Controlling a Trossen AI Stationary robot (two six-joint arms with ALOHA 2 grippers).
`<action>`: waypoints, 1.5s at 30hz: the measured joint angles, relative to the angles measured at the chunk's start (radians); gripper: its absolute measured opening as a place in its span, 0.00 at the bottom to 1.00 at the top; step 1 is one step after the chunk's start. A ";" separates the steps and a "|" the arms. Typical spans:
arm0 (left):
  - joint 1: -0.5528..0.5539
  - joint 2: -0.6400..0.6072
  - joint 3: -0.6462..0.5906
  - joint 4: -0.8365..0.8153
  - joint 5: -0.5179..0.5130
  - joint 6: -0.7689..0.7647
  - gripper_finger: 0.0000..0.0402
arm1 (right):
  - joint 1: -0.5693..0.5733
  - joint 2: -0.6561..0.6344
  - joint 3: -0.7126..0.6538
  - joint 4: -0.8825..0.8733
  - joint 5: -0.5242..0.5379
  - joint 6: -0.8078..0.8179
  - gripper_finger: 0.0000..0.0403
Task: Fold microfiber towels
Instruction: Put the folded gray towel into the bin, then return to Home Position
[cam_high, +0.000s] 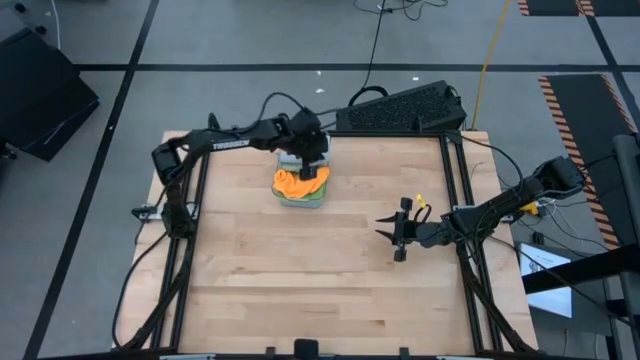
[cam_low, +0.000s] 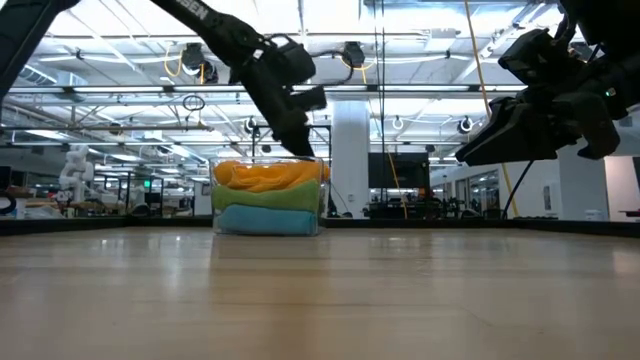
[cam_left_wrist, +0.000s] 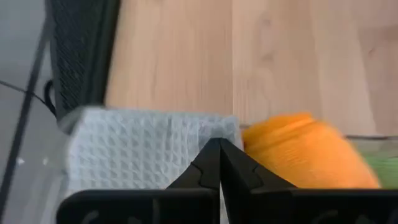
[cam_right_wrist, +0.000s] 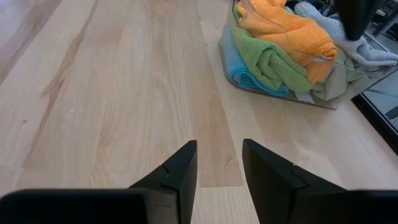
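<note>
- The left gripper is reaching down over the far-side end of the clear plastic bin, near the table's back edge, with its fingers pressed fully together; in the left wrist view their tips are meeting right at the edge of the light grey towel, but they are holding nothing, and that cloth is still lying in the bin.
- The light grey towel is sitting at the back end of the bin, directly under the left gripper, and the orange towel is bunching just beside it on top of the pile; this is the relation the coming move is turning on, since any lift is likely going straight up and out of the bin.
- In the low view the orange towel is lying over the green towel, which is lying over the blue towel, all stacked inside the bin; the orange one is touching the grey and could get dragged along, and the bin's wall is standing in the way of any sideways pull.
- The wooden table is lying bare in front of the bin, giving room for spreading a cloth.
- The right gripper is hovering well apart from the bin, toward the table's right side, its fingers partly spread and holding nothing; it is pointing toward the pile but is plainly the farther arm.
</note>
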 joint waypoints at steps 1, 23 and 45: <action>0.001 0.009 0.000 -0.005 -0.001 -0.005 0.01 | 0.000 0.000 0.000 0.001 0.000 0.000 0.29; -0.100 -0.260 -0.002 -0.132 -0.098 -0.153 0.01 | 0.012 -0.049 0.000 0.030 -0.003 -0.009 0.01; -0.615 -0.764 -0.654 0.343 -0.615 -0.462 0.03 | -0.019 -0.489 -0.003 -0.137 -0.163 -0.214 0.00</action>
